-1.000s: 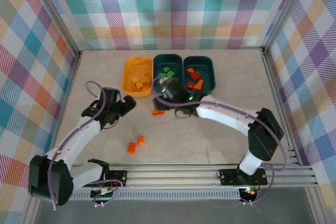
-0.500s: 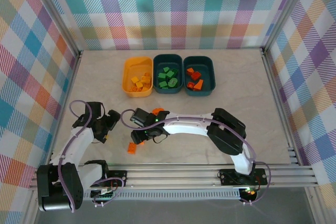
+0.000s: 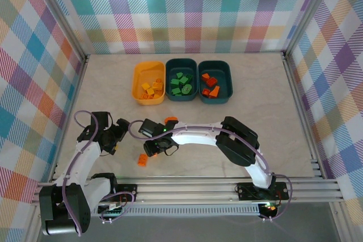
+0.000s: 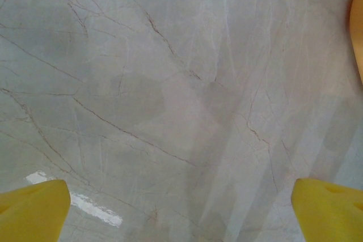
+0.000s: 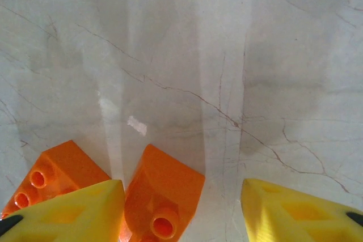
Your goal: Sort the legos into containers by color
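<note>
Three containers stand in a row at the back: a yellow-orange tub (image 3: 138, 77) holding yellow legos, a teal tub (image 3: 169, 76) with green legos, and a teal tub (image 3: 228, 79) with orange ones. My right gripper (image 3: 153, 149) (image 5: 180, 196) is low over the near-left table, open around an orange lego (image 5: 164, 194). That lego touches the left finger, with a gap to the right finger (image 5: 295, 211). A second orange lego (image 5: 48, 177) (image 3: 142, 160) lies just outside the left finger. My left gripper (image 3: 116, 135) (image 4: 178, 191) is wide open over bare table.
Another orange lego (image 3: 170, 119) lies on the table just behind the right arm's forearm. The yellow tub's rim (image 4: 359, 32) shows at the right edge of the left wrist view. Metal frame rails border the table at the left, right and front.
The right arm swung from the tubs to the near-left table and came down over the two orange legos, jaws held part open. The left arm drew back toward the near left.
</note>
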